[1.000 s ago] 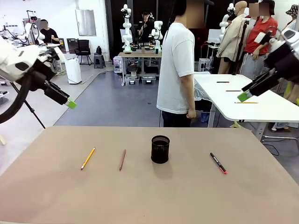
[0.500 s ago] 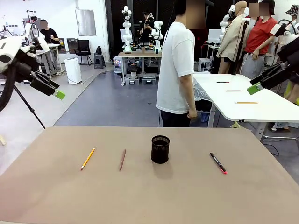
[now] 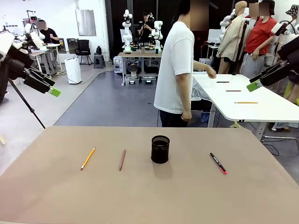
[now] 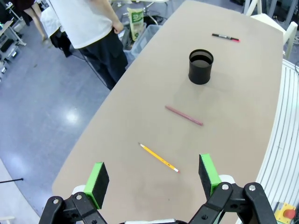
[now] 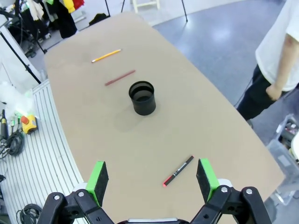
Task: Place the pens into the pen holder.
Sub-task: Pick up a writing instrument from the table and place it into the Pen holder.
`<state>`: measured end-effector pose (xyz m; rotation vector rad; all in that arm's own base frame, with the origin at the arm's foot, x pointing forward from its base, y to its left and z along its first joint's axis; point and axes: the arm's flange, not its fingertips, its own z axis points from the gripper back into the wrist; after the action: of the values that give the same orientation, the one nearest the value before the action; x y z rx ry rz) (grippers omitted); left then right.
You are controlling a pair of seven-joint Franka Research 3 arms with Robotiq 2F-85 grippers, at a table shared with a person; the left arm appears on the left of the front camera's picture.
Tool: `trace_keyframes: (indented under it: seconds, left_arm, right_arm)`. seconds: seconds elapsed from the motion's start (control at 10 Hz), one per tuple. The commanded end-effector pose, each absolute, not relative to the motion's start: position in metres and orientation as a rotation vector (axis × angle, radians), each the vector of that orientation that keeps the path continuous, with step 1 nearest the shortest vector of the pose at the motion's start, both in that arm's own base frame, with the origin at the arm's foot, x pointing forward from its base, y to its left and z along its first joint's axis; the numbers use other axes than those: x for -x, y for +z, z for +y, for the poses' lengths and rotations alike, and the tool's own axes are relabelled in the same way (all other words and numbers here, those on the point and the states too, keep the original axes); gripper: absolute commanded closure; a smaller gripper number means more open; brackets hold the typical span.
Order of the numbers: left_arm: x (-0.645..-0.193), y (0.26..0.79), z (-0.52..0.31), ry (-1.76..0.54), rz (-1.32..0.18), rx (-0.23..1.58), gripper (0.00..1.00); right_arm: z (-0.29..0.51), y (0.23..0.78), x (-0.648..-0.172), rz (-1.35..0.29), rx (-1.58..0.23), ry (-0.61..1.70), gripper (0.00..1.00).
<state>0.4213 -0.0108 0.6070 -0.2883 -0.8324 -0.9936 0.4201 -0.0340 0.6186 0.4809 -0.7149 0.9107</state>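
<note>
Hovering high at the left, well above the table: left gripper, empty, jaws spread wide. Its wrist view looks down between the green pads onto the tan tabletop.

All three writing sticks lie flat on the table, none in the holder.

Leftmost is the orange-yellow pencil, lying on a slant. Next right, near it but not touching, is the reddish-brown pencil, pointing almost straight toward the far side.

Then the pen holder: black mesh, upright, roughly mid-table. It is just right of the reddish-brown pencil and apart from it. Both wrist views look into it and it appears empty.

Well to the right of the holder is the pink/red pen. Dark body, red end nearer the robot's side, lying diagonal.

Person in a white tee stands at the far side behind the holder, side-on. One hand is out over a white table farther back.

Right gripper is up in the air at the right, also empty, jaws wide apart. In its wrist view the pink/red pen sits between the pads, with the holder and both pencils beyond.
</note>
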Motion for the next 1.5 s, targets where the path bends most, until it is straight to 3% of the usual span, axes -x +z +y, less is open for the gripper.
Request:
trace_keyframes:
  seconds: [0.0, 0.5, 0.8, 1.0, 1.2, 1.4]
  left_arm:
    - [-0.423, 0.606, -0.010, -0.988, -0.840, 0.292, 0.00]
    - [-0.423, 0.606, -0.010, -0.988, -0.840, 0.292, 0.00]
    - [-0.423, 0.606, -0.010, -0.988, -0.840, 0.292, 0.00]
    - [-0.423, 0.606, -0.010, -0.988, -0.840, 0.292, 0.00]
    - [-0.423, 0.606, -0.010, -0.988, -0.840, 0.292, 0.00]
    - [-0.423, 0.606, -0.010, -0.988, -0.840, 0.292, 0.00]
  right_arm:
    - [-0.038, 0.618, -0.417, -0.722, -0.488, 0.910, 0.00]
    - [-0.040, 0.618, -0.418, -0.706, -0.474, 0.899, 0.00]
    - [-0.013, 0.587, -0.424, -0.493, -0.242, 0.883, 0.00]
    - [0.006, 0.552, -0.426, -0.378, -0.196, 0.889, 0.00]
    - [0.022, 0.529, -0.429, -0.385, -0.190, 0.845, 0.00]
    - [0.038, 0.499, -0.436, -0.451, -0.045, 0.751, 0.00]
